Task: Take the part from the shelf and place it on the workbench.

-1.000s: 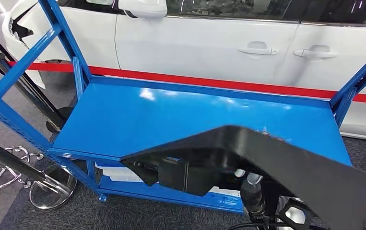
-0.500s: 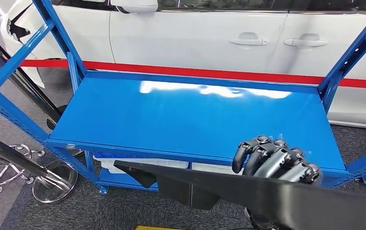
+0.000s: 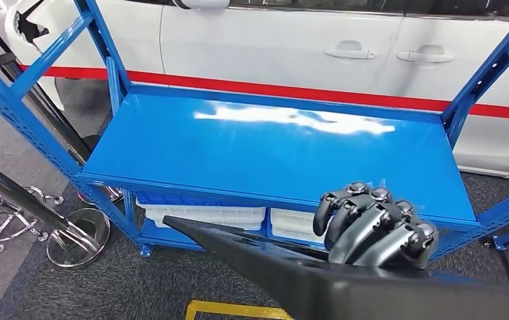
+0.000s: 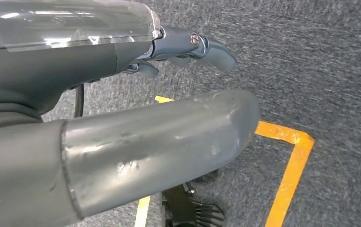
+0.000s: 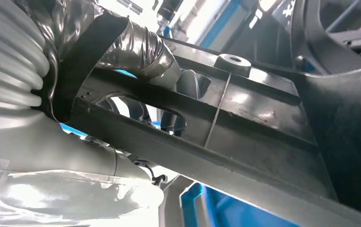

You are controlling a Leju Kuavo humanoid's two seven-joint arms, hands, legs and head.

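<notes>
Since the long black part (image 3: 285,267) is gripped by the right hand (image 3: 375,227), fingers curled over its upper edge, it is held clear of the blue shelf (image 3: 238,153), its length running leftward, while the left hand (image 4: 121,142) hangs empty, fingers apart.

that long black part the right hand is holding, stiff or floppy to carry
Probably stiff: the black part juts out past the right hand without visible sag, and its underside shows moulded ribs. Held near one end, it may lever or swing.
</notes>
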